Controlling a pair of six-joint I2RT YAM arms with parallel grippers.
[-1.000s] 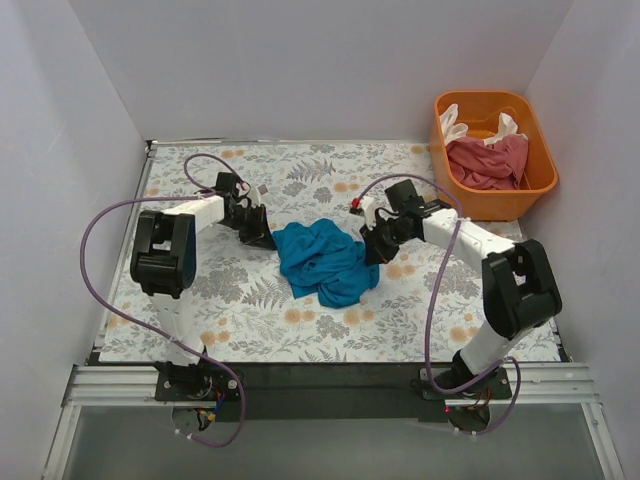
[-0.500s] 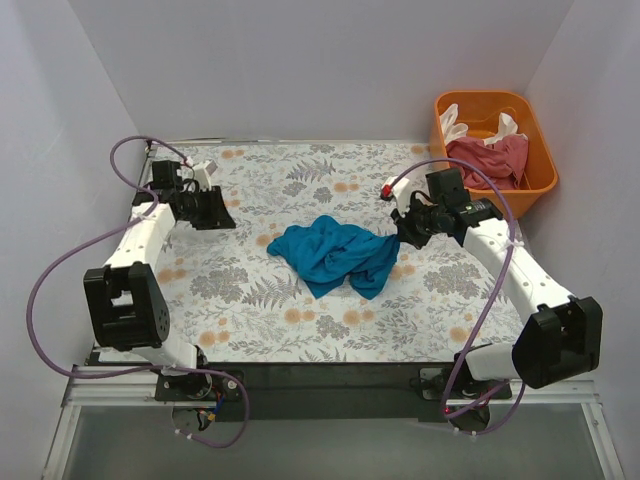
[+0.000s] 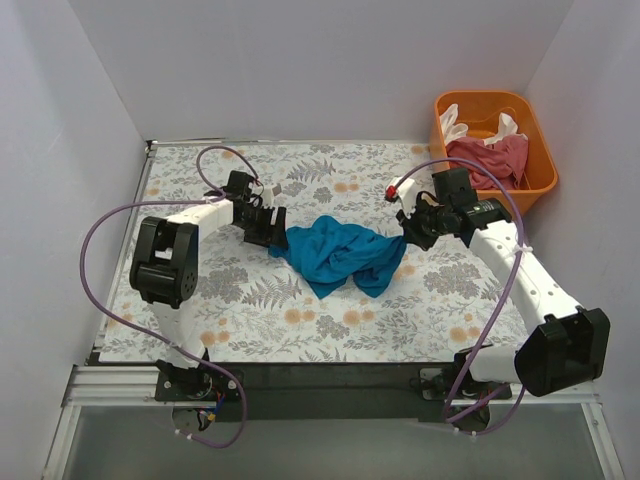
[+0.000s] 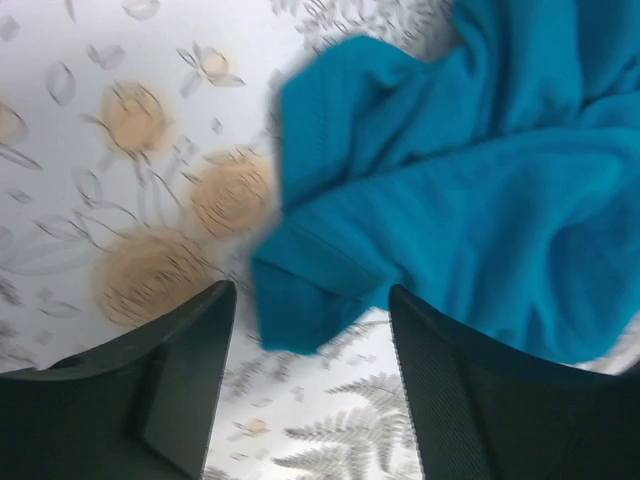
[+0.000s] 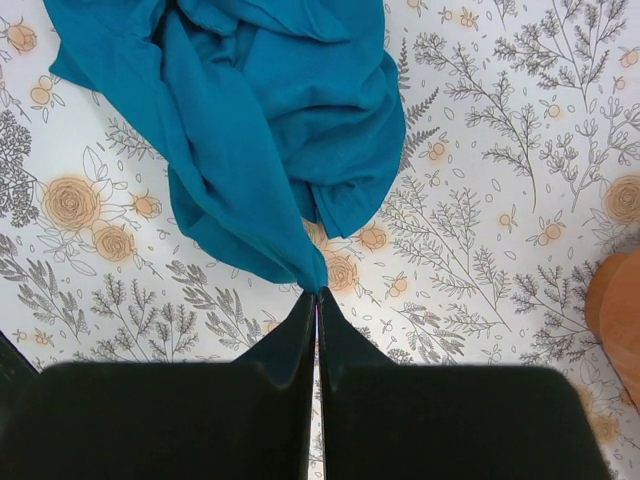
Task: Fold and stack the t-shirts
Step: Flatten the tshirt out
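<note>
Between the tips of the left gripper [image 4: 310, 298]: a loose hemmed corner of the teal-blue t-shirt [image 4: 480, 180], low over the floral table [image 4: 120, 130]. The view is blurred. The fingers [image 4: 180, 385] are spread wide, one on either side of that corner, and neither visibly touches cloth. Judged: lined up to take this corner, not yet closed on it.

At the tips of the right gripper [image 5: 317, 298]: fingers pressed together, pinching a gathered point of the same shirt's edge. The cloth fans out ahead of the tips in pleats drawn toward the pinch, so this hold likely anchors that side.

Between the two grippers: the bulk of the shirt, crumpled and ridged, not spread. Holds at opposite ends suggest the aim is to pull it open flat before any fold. The task looks early, with nothing folded and no stack.

Beyond the right gripper, well apart, toward the far right corner: orange tub [image 3: 541, 180]. It holds the pink-red t-shirt [image 3: 490, 162], bunched, with the cream-white t-shirt [image 3: 452, 125] showing at the far rim. Both are probably waiting their turn.

Risk: the left corner is thin, so a shallow close may catch one layer or slip.
</note>
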